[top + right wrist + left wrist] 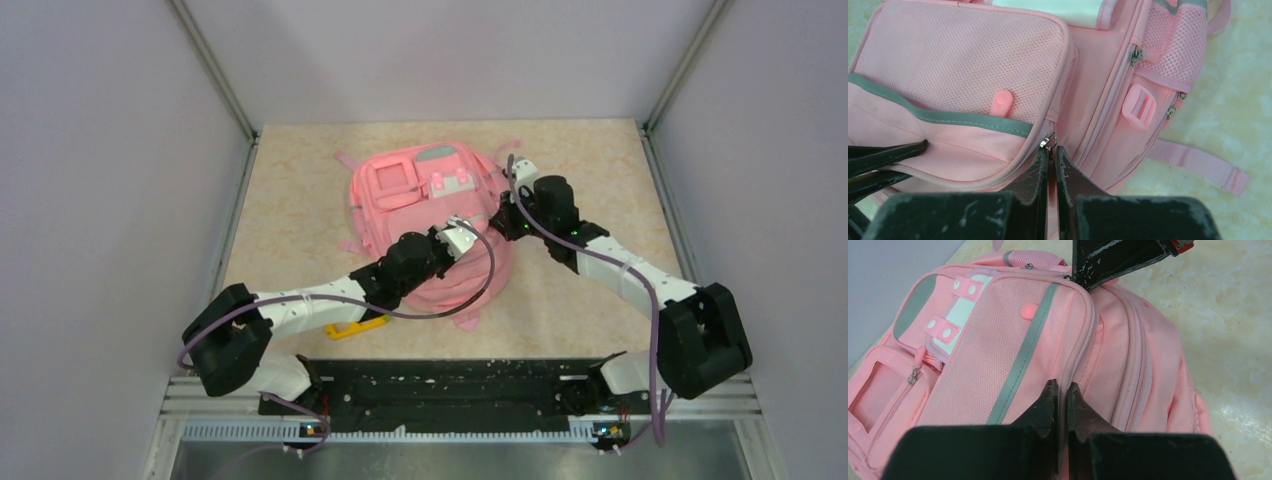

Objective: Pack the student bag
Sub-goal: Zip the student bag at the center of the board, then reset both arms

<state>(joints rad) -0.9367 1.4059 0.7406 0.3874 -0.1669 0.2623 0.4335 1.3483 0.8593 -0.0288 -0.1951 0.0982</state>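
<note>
- I stand at a tabletop (300, 200) with a beige, marbled pattern.
- Plain pale lilac walls (100, 150) close me in on the left, back and right.
- Grey metal posts (215, 70) rise at both far corners.
- A metal rail (450, 430) runs along the near edge.

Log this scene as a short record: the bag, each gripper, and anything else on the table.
bag: student bag lying on the table, front pockets facing up
left: left gripper shut, tips at the front pocket's edge
right: right gripper shut, tips at the front pocket's zipper pull
other: yellow item near the table's front edge, partly hidden
</note>
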